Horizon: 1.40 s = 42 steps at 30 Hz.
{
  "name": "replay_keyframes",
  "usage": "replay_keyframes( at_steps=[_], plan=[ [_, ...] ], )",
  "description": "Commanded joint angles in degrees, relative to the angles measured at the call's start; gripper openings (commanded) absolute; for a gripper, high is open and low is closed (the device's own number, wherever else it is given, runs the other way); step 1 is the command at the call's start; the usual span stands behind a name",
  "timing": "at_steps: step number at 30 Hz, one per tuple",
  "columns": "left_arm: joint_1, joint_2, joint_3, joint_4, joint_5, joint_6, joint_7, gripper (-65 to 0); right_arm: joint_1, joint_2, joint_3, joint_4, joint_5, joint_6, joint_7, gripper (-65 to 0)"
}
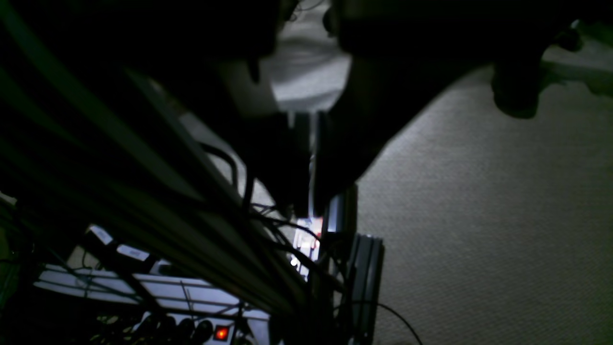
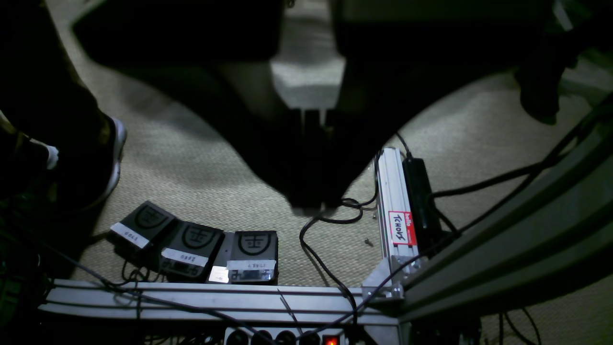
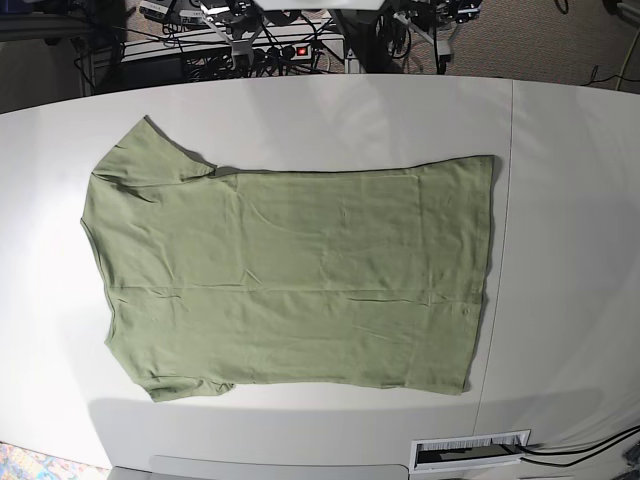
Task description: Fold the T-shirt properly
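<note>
The T-shirt (image 3: 290,270) lay spread flat on the white tabletop (image 3: 570,200), filling the centre of the base view. Its neck end pointed toward the left of the frame and its hem toward the right. One short sleeve reached toward the upper left, the other toward the lower left. The cloth was smooth with only faint creases, and nothing rested on it.

Neither arm was over the tabletop. In the left wrist view, the left gripper (image 1: 311,158) hung dark at the centre of the frame above grey carpet (image 1: 479,215), its fingers pressed together on nothing. Beside it at the lower left ran a metal frame (image 1: 153,287) tangled with cables.

In the right wrist view, the right gripper (image 2: 311,158) likewise sat at the centre of the frame with its fingers together and empty. Below it on the carpet, three black boxes (image 2: 191,247) with white labels stood in a row against an aluminium rail (image 2: 215,299). A shoe (image 2: 107,163) showed at the left edge.
</note>
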<state>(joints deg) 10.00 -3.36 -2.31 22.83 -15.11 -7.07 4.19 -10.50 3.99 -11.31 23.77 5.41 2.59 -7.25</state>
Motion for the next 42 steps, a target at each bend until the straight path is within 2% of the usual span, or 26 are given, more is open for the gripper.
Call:
replay_keyframes(
  at_steps=[1, 29, 35, 37, 42],
  plan=[
    [0.3, -0.2, 0.0, 0.3, -0.3, -0.4, -0.2, -65.0, -0.3, 0.5, 0.1, 0.5, 0.1, 0.2, 0.1, -65.0],
    [1.3, -0.4, 0.0, 0.3, 0.2, -0.5, 0.9, -65.0, -1.1, 0.5, 0.1, 0.5, 0.1, 0.2, -1.7, -65.0],
    [3.1, -1.3, 0.0, 0.4, 0.1, -0.7, 0.8, -65.0, -2.1, 1.4, 0.1, 0.5, -3.4, 0.4, -1.1, -65.0],
    [4.2, -2.1, 0.0, 1.0, 0.1, -2.2, 0.9, -65.0, -2.8, 2.2, -0.2, 0.6, -3.5, 0.4, -1.1, -65.0],
    [8.5, -5.2, 0.0, 4.7, -0.3, -10.1, 0.9, -65.0, -4.4, 5.4, -6.4, 0.6, -3.6, 0.6, -1.2, -65.0]
  ],
)
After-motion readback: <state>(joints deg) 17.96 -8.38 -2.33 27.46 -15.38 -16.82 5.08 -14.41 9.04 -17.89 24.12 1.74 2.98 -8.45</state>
